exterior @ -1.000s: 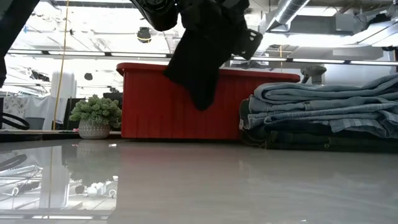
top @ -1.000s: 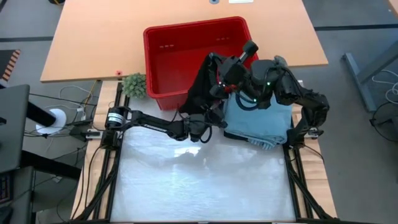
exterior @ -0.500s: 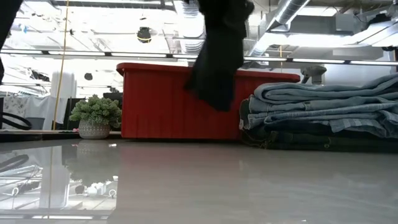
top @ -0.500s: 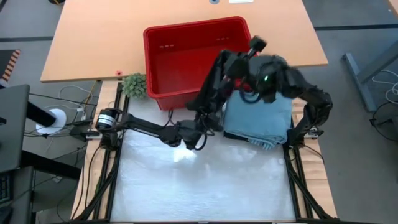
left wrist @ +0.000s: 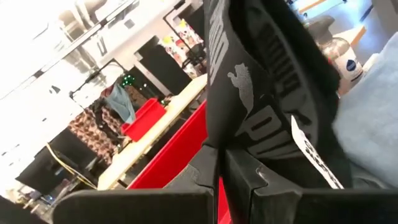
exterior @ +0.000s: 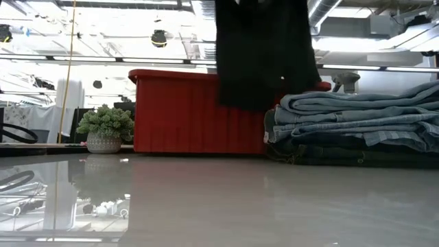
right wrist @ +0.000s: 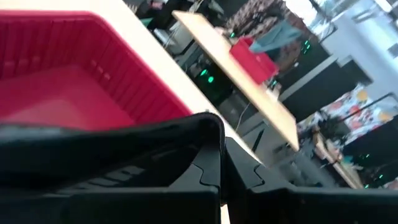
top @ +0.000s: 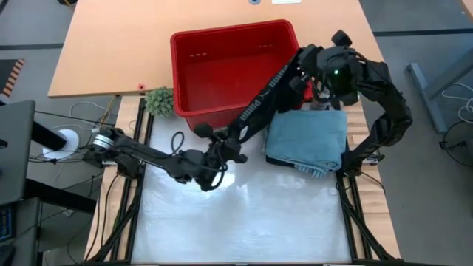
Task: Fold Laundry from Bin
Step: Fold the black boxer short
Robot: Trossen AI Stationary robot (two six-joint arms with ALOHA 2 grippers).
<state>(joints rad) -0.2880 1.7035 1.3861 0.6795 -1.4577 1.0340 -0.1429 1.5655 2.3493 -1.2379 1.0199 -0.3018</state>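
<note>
Black garment (top: 260, 107) now stretched taut between left gripper (top: 230, 142) and right gripper (top: 294, 68)

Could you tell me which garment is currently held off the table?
The black printed garment, stretched between the left gripper and right gripper; the folded denim stack rests flat.

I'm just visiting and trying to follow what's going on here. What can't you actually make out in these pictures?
- Black printed garment: stretched between both end effectors; low view cuts its top off, so its kind stays unclear.
- Left end effector: shut on the garment; the cloth hides the grasped edge.
- Red slotted plastic bin: the garment covers one corner in the high view.
- Folded light blue denim stack: the low view's edge cuts it off.
</note>
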